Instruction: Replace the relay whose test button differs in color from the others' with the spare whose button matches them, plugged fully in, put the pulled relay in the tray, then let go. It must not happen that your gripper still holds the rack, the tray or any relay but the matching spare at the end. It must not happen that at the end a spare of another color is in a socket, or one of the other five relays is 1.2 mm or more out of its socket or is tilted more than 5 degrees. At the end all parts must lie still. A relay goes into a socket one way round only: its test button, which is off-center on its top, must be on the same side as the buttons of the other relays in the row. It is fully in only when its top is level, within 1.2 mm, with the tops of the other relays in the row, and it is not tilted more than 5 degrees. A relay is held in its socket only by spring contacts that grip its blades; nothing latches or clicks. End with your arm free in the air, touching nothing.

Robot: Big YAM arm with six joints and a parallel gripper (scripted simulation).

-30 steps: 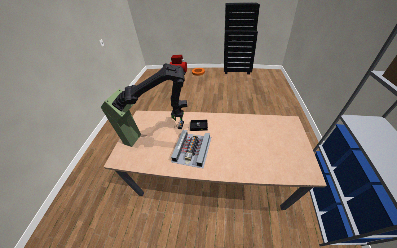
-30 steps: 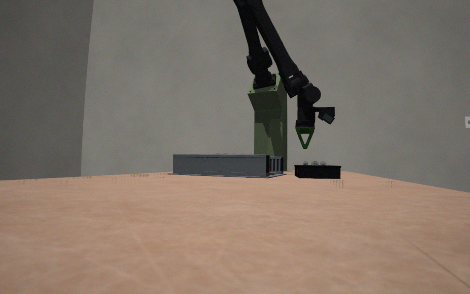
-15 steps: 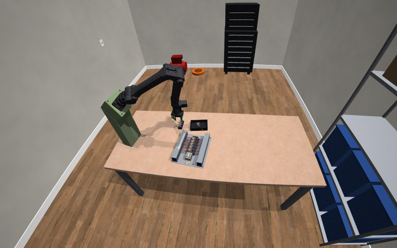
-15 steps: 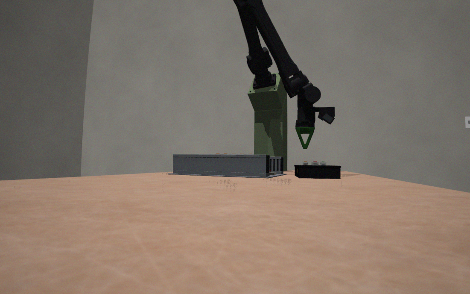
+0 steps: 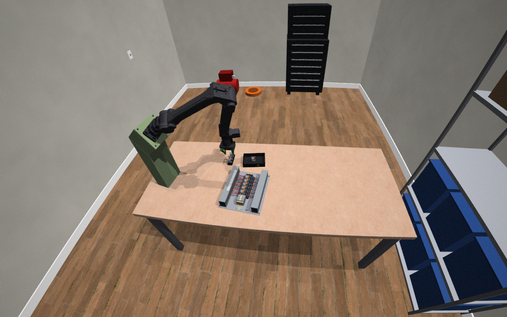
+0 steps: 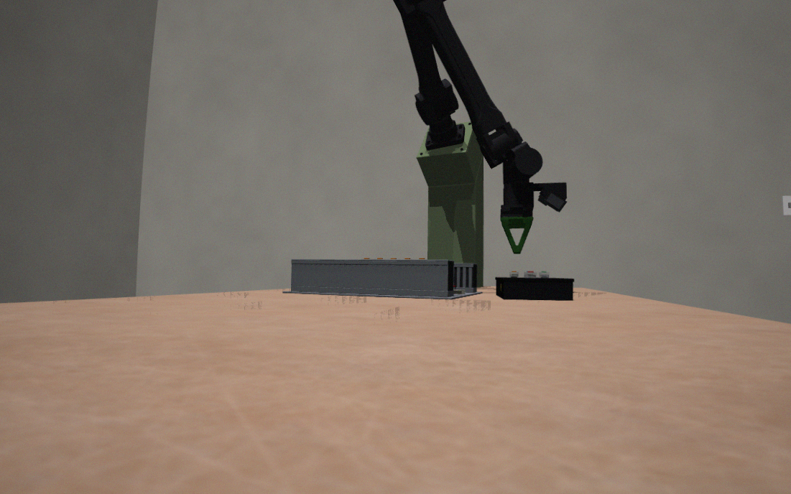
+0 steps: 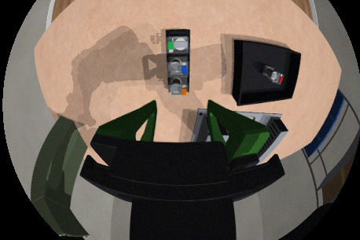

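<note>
My gripper [image 5: 227, 152] [image 6: 516, 251] [image 7: 181, 105] is open and empty, pointing down above the black spare holder [image 7: 178, 32] [image 5: 230, 163]. The holder carries a green-button relay [image 7: 178, 44], a blue-button relay [image 7: 177, 66] and an orange-button relay [image 7: 178, 86], the one nearest the fingers in the wrist view. There the green button is on the left, the blue and orange ones on the right. A red-button relay [image 7: 275, 76] [image 5: 253, 159] lies on its side in the black tray [image 7: 236, 73] [image 6: 533, 289]. The panel [image 5: 264, 191] [image 6: 371, 278] bears a row with several orange buttons; its sockets are too small to judge.
Grey wiring ducts [image 5: 230, 186] flank the relay row, with red wires between. The panel stands in front of the tray and holder in the top view. The green arm pedestal [image 5: 156, 161] is at the table's left. A blue-bin shelf [image 5: 480, 173] stands off to the right.
</note>
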